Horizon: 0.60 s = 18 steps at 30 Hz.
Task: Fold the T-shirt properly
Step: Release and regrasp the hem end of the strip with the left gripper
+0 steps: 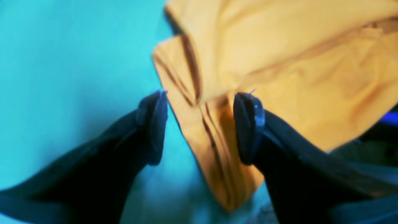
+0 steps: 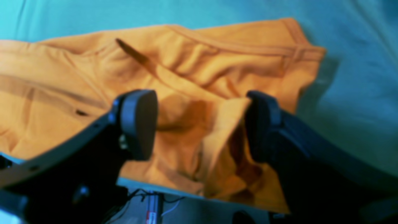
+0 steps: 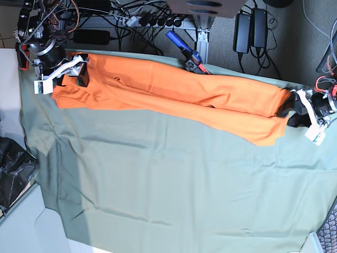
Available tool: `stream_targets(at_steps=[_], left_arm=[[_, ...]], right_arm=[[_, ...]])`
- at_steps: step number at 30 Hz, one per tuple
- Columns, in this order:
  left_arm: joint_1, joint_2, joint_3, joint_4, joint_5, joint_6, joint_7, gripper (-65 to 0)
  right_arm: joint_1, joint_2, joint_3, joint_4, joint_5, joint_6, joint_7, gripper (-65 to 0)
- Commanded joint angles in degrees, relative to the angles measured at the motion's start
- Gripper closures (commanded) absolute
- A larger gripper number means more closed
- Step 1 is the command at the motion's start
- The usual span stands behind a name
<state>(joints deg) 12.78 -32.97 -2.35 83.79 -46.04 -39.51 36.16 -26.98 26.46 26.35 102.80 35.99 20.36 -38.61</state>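
Observation:
The orange T-shirt lies stretched in a long, narrow, wrinkled band along the far edge of the sage-green cloth. My left gripper is at the band's right end. In the left wrist view the gripper is open, with a creased shirt corner lying between its fingers. My right gripper is at the band's left end. In the right wrist view the gripper is open, straddling bunched shirt fabric near a hemmed edge.
Cables, power bricks and a blue-handled tool lie past the cloth's far edge, close to the shirt. A black bag sits off the table at the left. The green cloth spreads wide toward the near side.

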Motion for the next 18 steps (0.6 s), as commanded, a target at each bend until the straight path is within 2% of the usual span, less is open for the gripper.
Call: stream_targets(at_steps=[1, 15, 16, 18], left_arm=[[-0.57, -0.28, -0.37, -0.37, -0.52, -0.49, 0.04, -37.6], [-0.42, 6.19, -0.35, -1.25, -5.42, -0.49, 0.98, -37.3], [-0.42, 6.49, -0.35, -1.25, -5.4, -0.49, 0.94, -36.4], [-0.42, 6.88, -0.35, -1.25, -5.27, -0.49, 0.94, -26.2]], right_arm=[[-0.02, 0.76, 0.68, 0.81, 0.48, 5.55, 1.07, -43.5], [-0.02, 0.15, 0.68, 0.81, 0.46, 5.53, 1.07, -43.5], [-0.02, 0.15, 0.68, 0.81, 0.46, 5.53, 1.07, -43.5], [-0.02, 0.15, 0.68, 0.81, 0.46, 5.53, 1.07, -43.5]])
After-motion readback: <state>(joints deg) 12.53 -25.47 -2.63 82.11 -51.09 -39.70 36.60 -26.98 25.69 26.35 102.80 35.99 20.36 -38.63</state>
